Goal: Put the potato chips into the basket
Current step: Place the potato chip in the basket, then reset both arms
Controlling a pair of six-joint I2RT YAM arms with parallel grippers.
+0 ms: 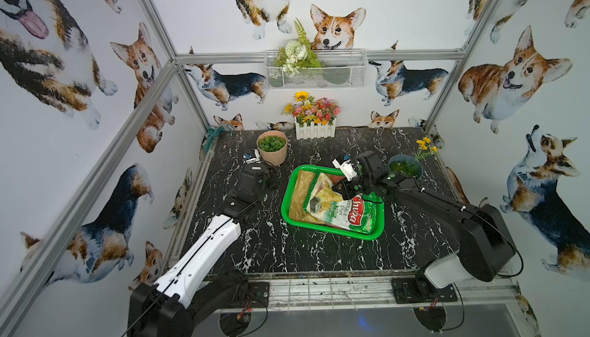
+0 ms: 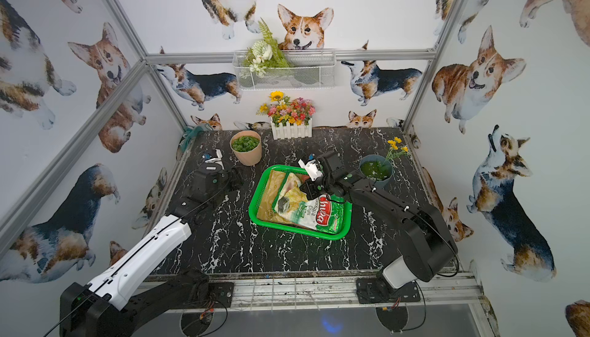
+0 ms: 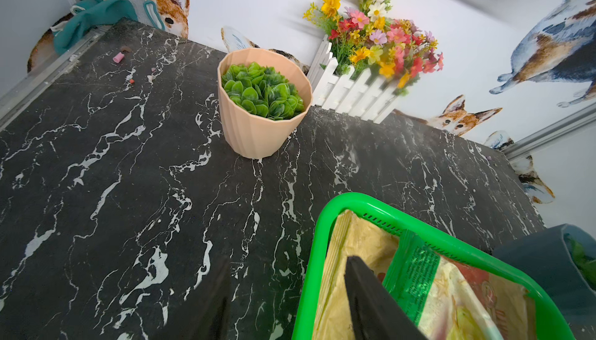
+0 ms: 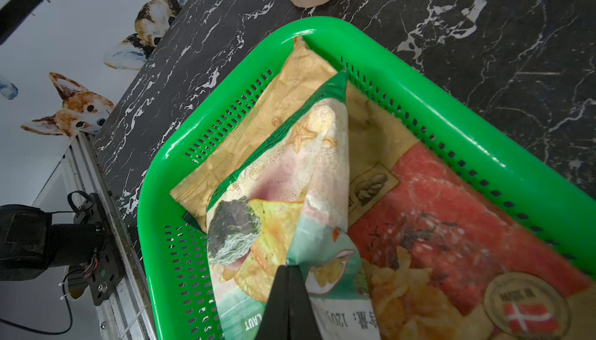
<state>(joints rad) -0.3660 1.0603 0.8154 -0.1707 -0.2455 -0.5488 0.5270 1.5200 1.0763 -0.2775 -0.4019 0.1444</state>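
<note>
This is a robot test cell in a lab, dressed up to look homely. A black, white-veined marble-patterned bench (image 1: 287,255) is boxed in by silver aluminium extrusion bars (image 1: 223,58). White panels printed with cartoon corgis (image 1: 399,9) stand behind it and on both sides. Two jointed robot arms, one white-and-black (image 1: 204,252) and one mostly black (image 1: 447,210), are mounted on a scuffed metal rail (image 1: 332,290) along the bench's front edge.

Staged props sit on the bench: a white picket-fence planter of artificial flowers (image 1: 315,129) at its back edge, a peach ribbed plastic pot of fake greenery (image 1: 273,153), and a bright green perforated plastic basket (image 3: 371,203) of crinkly potato chip bags (image 1: 338,214).
</note>
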